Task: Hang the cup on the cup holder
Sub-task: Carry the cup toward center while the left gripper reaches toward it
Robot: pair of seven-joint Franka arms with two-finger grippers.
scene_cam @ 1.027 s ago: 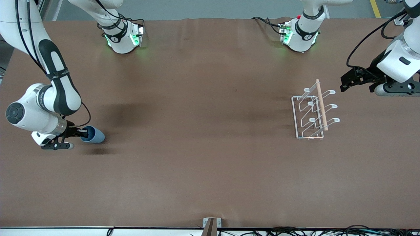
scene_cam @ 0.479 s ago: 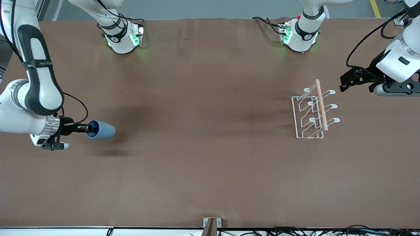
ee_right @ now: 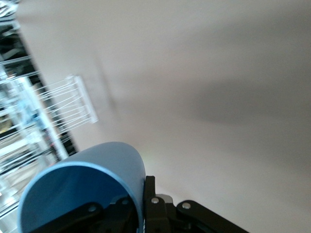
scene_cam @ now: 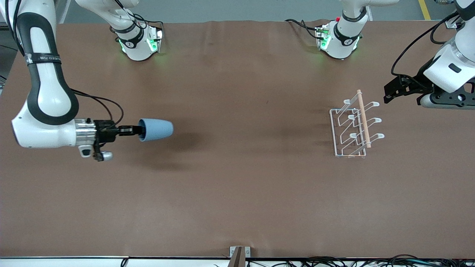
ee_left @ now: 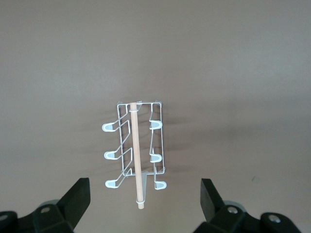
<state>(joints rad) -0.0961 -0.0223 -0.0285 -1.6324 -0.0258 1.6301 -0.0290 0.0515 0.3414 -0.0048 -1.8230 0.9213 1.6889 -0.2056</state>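
My right gripper is shut on the rim of the light-blue cup and holds it on its side in the air over the table toward the right arm's end. In the right wrist view the cup fills the corner, one finger inside its rim and one outside. The white wire cup holder with a wooden rod stands toward the left arm's end; it also shows in the left wrist view. My left gripper is open and empty, held in the air beside the holder.
The brown table has only the holder on it. The two arm bases stand along its far edge. A small bracket sits at the near edge.
My right arm has lifted the cup off the table and carried it toward the middle, base pointing at the holder. The left arm has barely moved.
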